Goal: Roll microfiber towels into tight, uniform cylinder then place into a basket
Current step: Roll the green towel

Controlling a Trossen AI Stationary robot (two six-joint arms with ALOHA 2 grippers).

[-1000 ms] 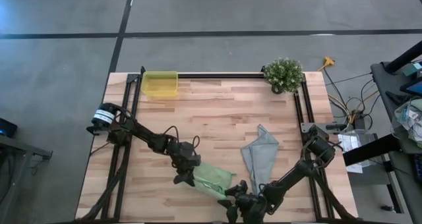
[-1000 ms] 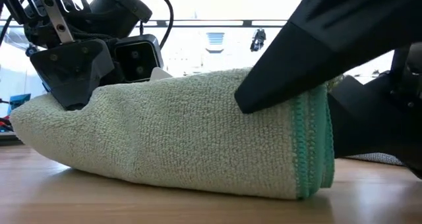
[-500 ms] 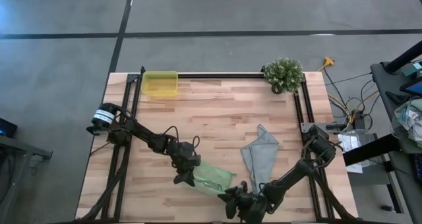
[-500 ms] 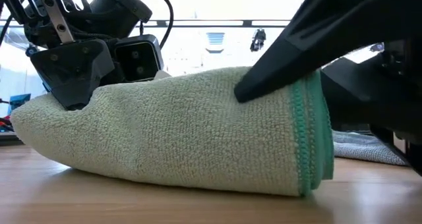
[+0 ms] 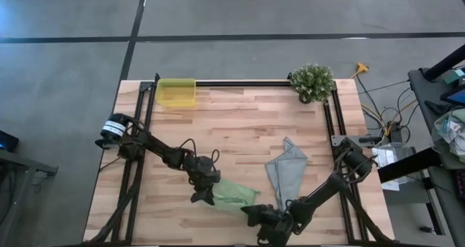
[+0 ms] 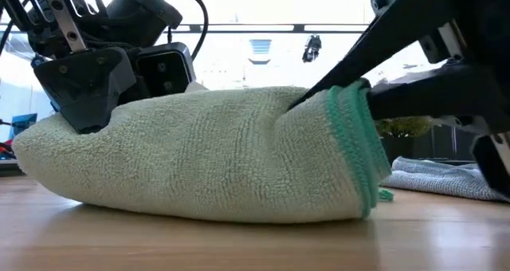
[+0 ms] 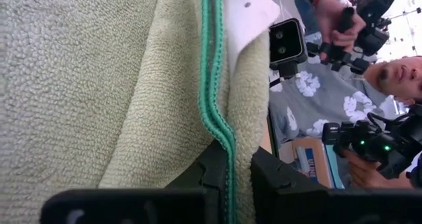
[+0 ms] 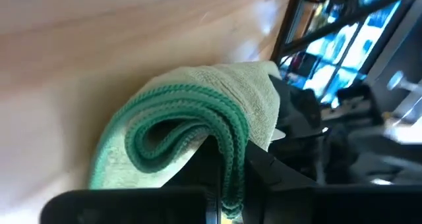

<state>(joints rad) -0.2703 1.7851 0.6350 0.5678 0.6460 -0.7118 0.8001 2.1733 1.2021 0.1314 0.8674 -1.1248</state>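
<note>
Green towel (image 5: 234,192) lies rolled near the table's (image 5: 247,123) front edge — my 2 grippers pinch it, left gripper (image 5: 203,197) clamped on one end, right gripper (image 5: 251,213) clamped on the teal-hemmed end. Grey-blue towel (image 5: 285,171) lies flat just beside; basket (image 5: 176,92) well apart at the far corner.

Non-task items on and around the table

Wood table (image 5: 240,123), pale planks, edged by a black frame (image 5: 240,83). Leafy plant (image 5: 313,81) at the far right corner, just inside the frame. Yellow connector (image 5: 361,70) on the grey floor (image 5: 254,14) beyond that corner, cables (image 5: 389,116) trailing off the right side. Dark floor line (image 5: 218,37) runs across past the far edge. Person (image 7: 330,92) in a flower-print shirt shows in the left wrist view, hand (image 7: 333,16) raised on dark gear.
</note>
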